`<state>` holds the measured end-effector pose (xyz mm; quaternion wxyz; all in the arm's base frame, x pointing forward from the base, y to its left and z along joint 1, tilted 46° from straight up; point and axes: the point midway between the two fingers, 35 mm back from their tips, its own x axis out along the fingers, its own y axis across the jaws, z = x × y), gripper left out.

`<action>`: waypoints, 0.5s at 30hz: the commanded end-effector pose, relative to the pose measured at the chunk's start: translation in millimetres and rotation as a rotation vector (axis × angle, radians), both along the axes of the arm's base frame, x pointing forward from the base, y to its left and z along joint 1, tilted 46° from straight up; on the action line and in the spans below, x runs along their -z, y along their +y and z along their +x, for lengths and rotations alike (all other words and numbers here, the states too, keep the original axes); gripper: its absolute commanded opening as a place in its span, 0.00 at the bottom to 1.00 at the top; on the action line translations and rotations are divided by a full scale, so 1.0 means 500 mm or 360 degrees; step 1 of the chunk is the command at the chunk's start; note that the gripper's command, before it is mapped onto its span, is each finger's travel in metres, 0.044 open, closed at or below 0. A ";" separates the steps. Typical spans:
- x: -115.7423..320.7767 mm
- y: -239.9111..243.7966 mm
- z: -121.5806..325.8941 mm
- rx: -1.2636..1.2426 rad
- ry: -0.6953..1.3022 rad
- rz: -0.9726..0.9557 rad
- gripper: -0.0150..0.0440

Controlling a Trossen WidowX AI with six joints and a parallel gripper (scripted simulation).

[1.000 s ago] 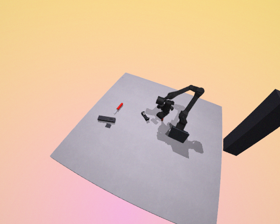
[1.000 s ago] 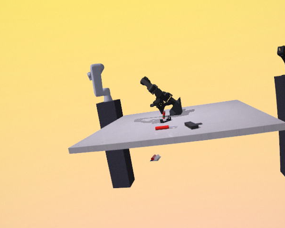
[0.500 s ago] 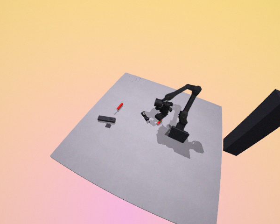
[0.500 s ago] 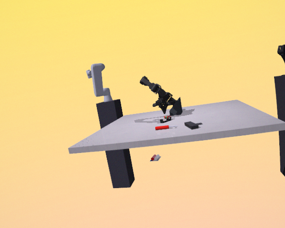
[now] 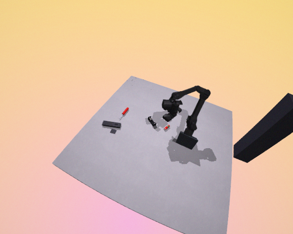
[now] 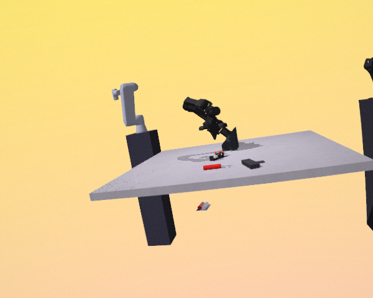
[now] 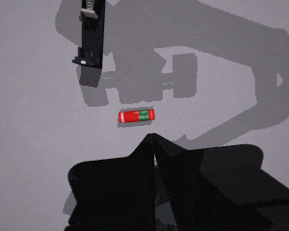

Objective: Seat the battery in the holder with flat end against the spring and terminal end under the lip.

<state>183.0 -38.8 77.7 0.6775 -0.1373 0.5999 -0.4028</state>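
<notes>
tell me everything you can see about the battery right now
The battery is a small cylinder, mostly red with a green band toward one end and pale end caps. It lies on its side on the grey table, outside the black holder and apart from it. Nothing grips it: the hand is shut and raised above it, not touching. Which end is the terminal cannot be made out.

You're looking at an all-black arm [image 5: 195,110]: slim matte links, chunky rounded joints, and a boxy square base [image 5: 187,141] sitting on the bench. The wrist housing is blocky and faceted. The pincer [image 7: 155,144] has dark, angular fingers that taper to a point, and any markings are too small to tell.
</notes>
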 end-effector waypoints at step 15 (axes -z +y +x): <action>-0.012 0.018 0.000 -0.0140 0.0147 0.0002 0.39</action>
